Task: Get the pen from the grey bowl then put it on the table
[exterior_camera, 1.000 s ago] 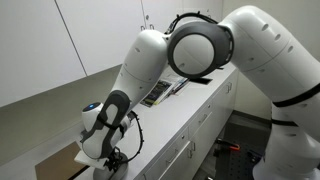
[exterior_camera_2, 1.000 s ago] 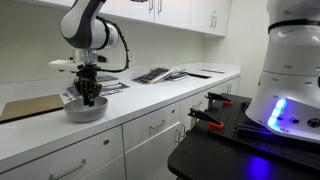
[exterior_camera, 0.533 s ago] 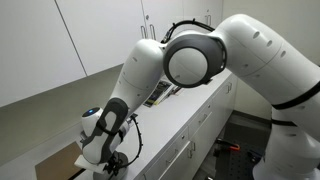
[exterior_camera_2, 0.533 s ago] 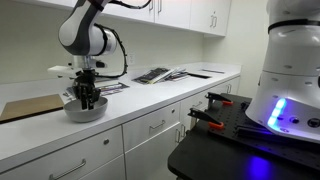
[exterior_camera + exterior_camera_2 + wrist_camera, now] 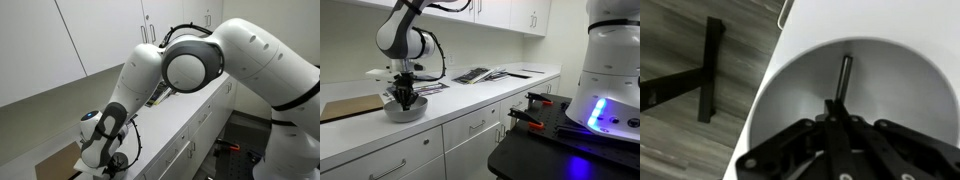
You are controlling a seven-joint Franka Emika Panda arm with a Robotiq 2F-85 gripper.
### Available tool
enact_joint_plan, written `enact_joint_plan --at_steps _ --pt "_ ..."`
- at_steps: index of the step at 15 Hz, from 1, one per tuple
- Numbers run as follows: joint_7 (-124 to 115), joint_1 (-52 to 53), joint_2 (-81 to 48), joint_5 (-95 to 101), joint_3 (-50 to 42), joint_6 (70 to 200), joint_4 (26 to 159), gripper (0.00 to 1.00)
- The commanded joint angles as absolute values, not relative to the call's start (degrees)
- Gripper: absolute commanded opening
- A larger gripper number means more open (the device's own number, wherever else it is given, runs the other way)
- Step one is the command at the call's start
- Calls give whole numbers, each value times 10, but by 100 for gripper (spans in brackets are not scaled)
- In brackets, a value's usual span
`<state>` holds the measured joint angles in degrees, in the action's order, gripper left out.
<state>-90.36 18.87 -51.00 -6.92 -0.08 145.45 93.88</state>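
Progress first: you are at the pick, with nothing lifted out yet. Reading the bench (image 5: 470, 104) from the left in an exterior view, the flat cardboard pad (image 5: 350, 106) comes first. Just right of it stands the grey bowl (image 5: 410, 115), with your tool (image 5: 404, 98) reaching straight down into it. Right of that is a stretch of bare white top, then the loose papers (image 5: 472, 75) far along.

The wrist view shows the pen (image 5: 844, 78) lying on the floor of the grey bowl (image 5: 902, 90). The tool (image 5: 836, 112) is drawn narrow, and its fingers meet around the pen's near end. I read that as pinched onto the pen, though how firm the hold is cannot be told.

Done so far, as I judge it: the reach and the closing. Left to do: lift the pen out over the rim, carry it to open bench, lay it down and let go.

The pen's long axis runs away from the tool, from between the fingers toward the bowl's far wall. It lies nearly in line with the wrist. Its tip end cannot be made out.
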Motion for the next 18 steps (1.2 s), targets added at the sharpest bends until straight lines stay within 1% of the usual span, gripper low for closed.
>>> enact_joint_plan --at_steps 1,10,11,12,14,17,18 --pt "-912 200 -519 -78 -12 1434 919 0" --pt "-895 188 -483 -93 3 1443 931 0" --pt "-895 188 -483 -94 3 1439 928 5" --pt "-899 190 -486 -93 1 1436 926 27" --pt "-906 194 -495 -89 -4 1428 921 31" --pt "-910 197 -509 -88 -7 1423 914 52" --pt "-912 198 -514 -87 -8 1424 912 60"
